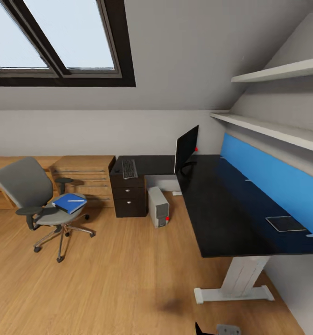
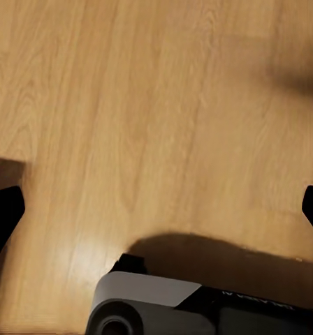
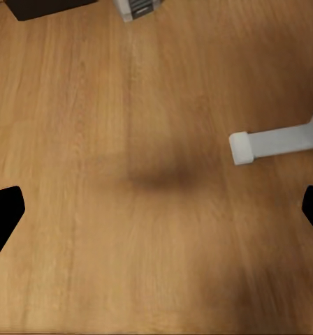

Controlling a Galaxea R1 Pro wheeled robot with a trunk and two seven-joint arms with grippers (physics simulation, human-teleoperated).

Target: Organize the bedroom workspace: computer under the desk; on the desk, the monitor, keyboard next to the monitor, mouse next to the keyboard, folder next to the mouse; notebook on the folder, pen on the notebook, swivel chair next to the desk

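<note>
Bright blue folder (image 1: 69, 203) on grey swivel chair (image 1: 28, 188)

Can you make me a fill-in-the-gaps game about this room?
1. The blue folder lies on the seat of the ____.
2. The keyboard lies on the ____.
3. The computer stands on the ____.
4. The white pen lies on top of the ____.

Missing words: swivel chair; desk; floor; folder

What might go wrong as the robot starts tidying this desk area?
The pen lies loose on the blue folder on the swivel chair; lifting the folder could roll it off onto the floor. The chair stands on casters, so a push while grasping may send it rolling away. The keyboard sits near the desk edge above the drawers and could be knocked off.
</note>
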